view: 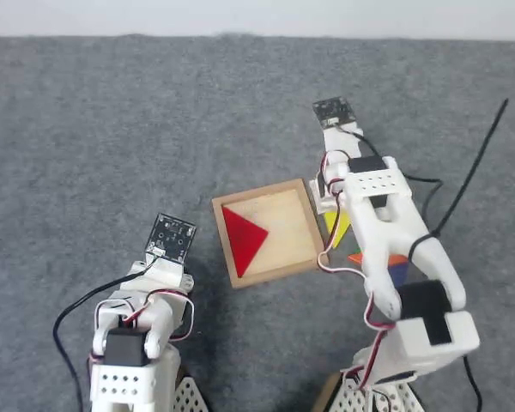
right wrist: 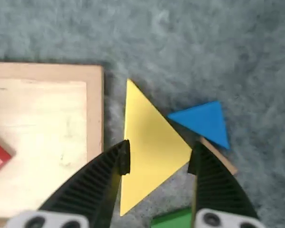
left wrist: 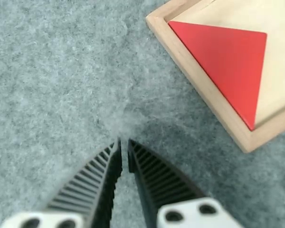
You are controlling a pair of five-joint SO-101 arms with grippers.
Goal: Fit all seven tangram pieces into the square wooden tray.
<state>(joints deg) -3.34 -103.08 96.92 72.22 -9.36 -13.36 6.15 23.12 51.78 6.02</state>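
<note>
**Tray**, one: square, pale wood, raised rim [view: 259, 191]. It lies mid-table, turned slightly off square to the table edges.

**Pieces in the tray**, one: red triangle [view: 242, 236], flat on the floor. Its long edge runs along the left wall and its apex points right. The remaining floor is bare wood.

**Pieces outside the tray**, clustered on the felt to its right:
- One yellow triangle [right wrist: 149, 142], the largest, just beside the tray's right rim with a thin strip of felt between them.
- One small blue triangle [right wrist: 203, 121], its corner close to the yellow one.
- One green piece [right wrist: 173, 219], only an edge showing.
- One tan sliver [right wrist: 223, 160] beside the blue triangle, shape unclear.
- One orange piece [view: 362, 256], partly hidden under the right arm [view: 386, 232].

**Claws**, two:
- The left claw [left wrist: 123, 145] is pressed together and holds nothing. It sits over felt to the near left of the tray's corner.
- The right claw [right wrist: 160, 156] is spread, with one finger at each side of the yellow triangle, not closed on it.

**Table**, one: grey felt [view: 112, 129], with wide open room to the left of the tray and beyond it.
</note>
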